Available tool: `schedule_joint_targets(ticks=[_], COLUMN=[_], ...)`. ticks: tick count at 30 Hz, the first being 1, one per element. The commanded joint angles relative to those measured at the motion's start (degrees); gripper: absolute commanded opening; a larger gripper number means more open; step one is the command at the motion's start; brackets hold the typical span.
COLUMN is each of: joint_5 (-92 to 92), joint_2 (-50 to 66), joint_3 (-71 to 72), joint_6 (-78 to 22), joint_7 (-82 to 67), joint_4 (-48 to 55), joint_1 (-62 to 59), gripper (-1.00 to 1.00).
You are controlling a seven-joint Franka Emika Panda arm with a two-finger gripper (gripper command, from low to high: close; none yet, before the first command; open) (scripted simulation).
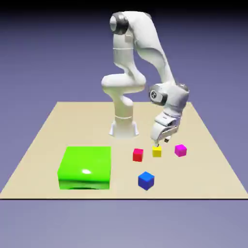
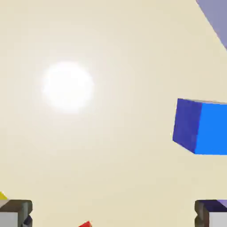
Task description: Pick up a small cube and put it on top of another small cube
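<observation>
Bare desk [image 1: 203, 160] wide open toward the exterior view's right, red cube [image 1: 138, 155], yellow cube [image 1: 157, 152] and magenta cube [image 1: 180, 150] in a tight row, blue cube [image 1: 146, 180] apart in front, green block [image 1: 85, 167] filling the left.

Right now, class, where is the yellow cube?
In the exterior view, the yellow cube sits on the table between the red cube and magenta cube, directly under the gripper.

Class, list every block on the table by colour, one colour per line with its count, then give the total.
Red cube: 1
Yellow cube: 1
Magenta cube: 1
Blue cube: 1
Large green block: 1
Total: 5
</observation>
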Motion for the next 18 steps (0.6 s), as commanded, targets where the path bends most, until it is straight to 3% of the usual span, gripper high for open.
schedule_joint_targets(ticks=[1, 8, 13, 14, 18], joint_5=[-1.4, -10.9, -20.7, -20.7, -13.3], joint_2=[2.1, 15.7, 23.7, 23.7, 17.7], joint_3=[1.3, 10.0, 4.0, 4.0, 8.5], joint_6=[-2.5, -19.0, -11.9, -11.9, -17.3], joint_7=[-0.1, -0.8, 5.6, 5.6, 0.7], joint_4=[0.6, 4.8, 2.9, 2.9, 4.3], joint_1=[1.6, 7.7, 8.1, 8.1, 7.8], gripper=[0.0, 0.0, 0.0, -1.0, -1.0])
